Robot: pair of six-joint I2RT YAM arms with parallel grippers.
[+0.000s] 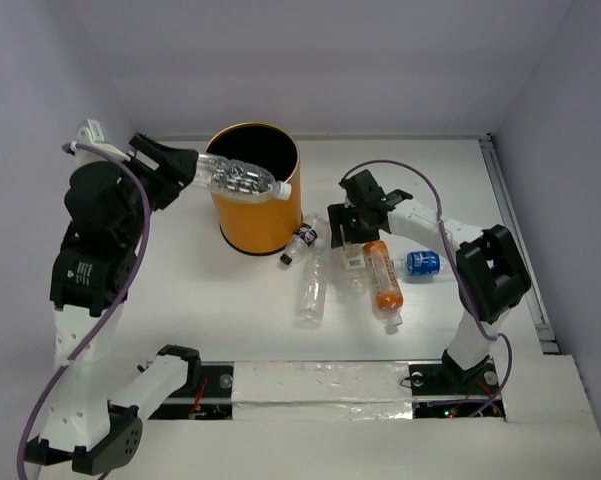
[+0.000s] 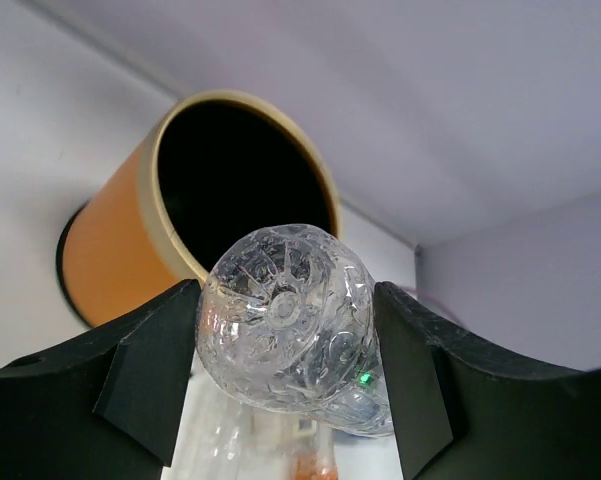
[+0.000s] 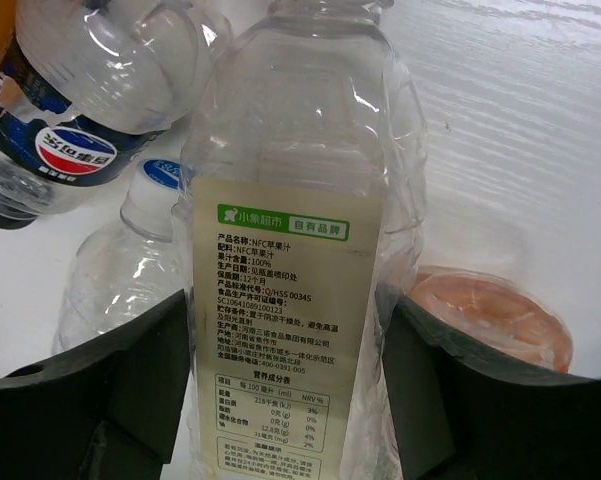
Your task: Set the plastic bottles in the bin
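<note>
My left gripper [image 1: 192, 168] squeezes a clear bottle [image 1: 242, 180] over the bin [image 1: 255, 228], so next I must let go and drop it in.

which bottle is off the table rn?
The clear crushed plastic bottle clamped in the left gripper, over the rim of the orange-yellow cylindrical bin. The others all lie on the white table.

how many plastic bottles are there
6. A clear bottle in the left gripper over the bin; a dark-labelled bottle beside the bin's base; on the table a second clear bottle, a pale-labelled bottle between the right gripper's fingers, an orange bottle, a blue bottle. The bin may hide more.
</note>
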